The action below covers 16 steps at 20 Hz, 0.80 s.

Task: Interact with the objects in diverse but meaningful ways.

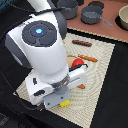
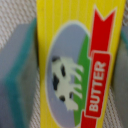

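The flat yellow packet point(image 2: 75, 55), printed with a cow and the word BUTTER, fills the wrist view and lies between my two grey-teal fingers point(image 2: 17, 70). Both pads sit against its long edges, so my gripper point(image 2: 75, 65) is shut on it. In the exterior view the packet point(image 1: 64, 103) shows as a small yellow bit under my gripper point(image 1: 61, 100), at the near edge of the woven mat point(image 1: 102, 75). The red tomato point(image 1: 77, 63) sits just beyond the arm. The dark-brown sausage point(image 1: 82, 43) lies further back on the mat. The arm hides part of the mat.
A thin orange-brown stick point(image 1: 89, 58) lies beside the tomato, and another orange piece point(image 1: 81, 86) peeks out by the arm. Two grey pots point(image 1: 67, 7) point(image 1: 92, 15) and a tan bowl point(image 1: 123, 19) stand on the brown surface at the back. Black table surrounds the mat.
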Tool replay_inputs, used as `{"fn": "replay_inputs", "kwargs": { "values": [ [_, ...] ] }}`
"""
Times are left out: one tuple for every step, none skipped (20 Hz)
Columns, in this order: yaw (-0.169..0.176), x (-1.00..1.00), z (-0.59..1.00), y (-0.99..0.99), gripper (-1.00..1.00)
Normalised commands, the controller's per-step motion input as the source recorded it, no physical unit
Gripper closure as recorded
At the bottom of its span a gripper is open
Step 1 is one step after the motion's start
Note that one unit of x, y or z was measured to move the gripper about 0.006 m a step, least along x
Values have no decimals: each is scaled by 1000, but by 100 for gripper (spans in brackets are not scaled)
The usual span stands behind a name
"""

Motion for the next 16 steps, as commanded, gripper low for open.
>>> {"fn": "replay_inputs", "kwargs": {
  "values": [
    [0, 183, 971, -114, -100],
    [0, 194, 1000, -43, -100],
    [0, 154, 1000, 0, -100],
    [0, 140, 1000, 0, -100],
    [0, 149, 1000, 60, -100],
    [0, 149, 1000, 137, -100],
    [0, 117, 1000, 206, -100],
    [0, 100, 1000, 314, -100],
    [0, 77, 980, 417, -100],
    [0, 91, 914, 531, -100],
    [0, 97, 857, 591, -100],
    [0, 97, 789, 663, -100],
    [0, 111, 709, 720, -100],
    [0, 129, 637, 800, -100],
    [0, 194, 569, 877, -100],
    [0, 271, 549, 920, -100]
  ]
}}
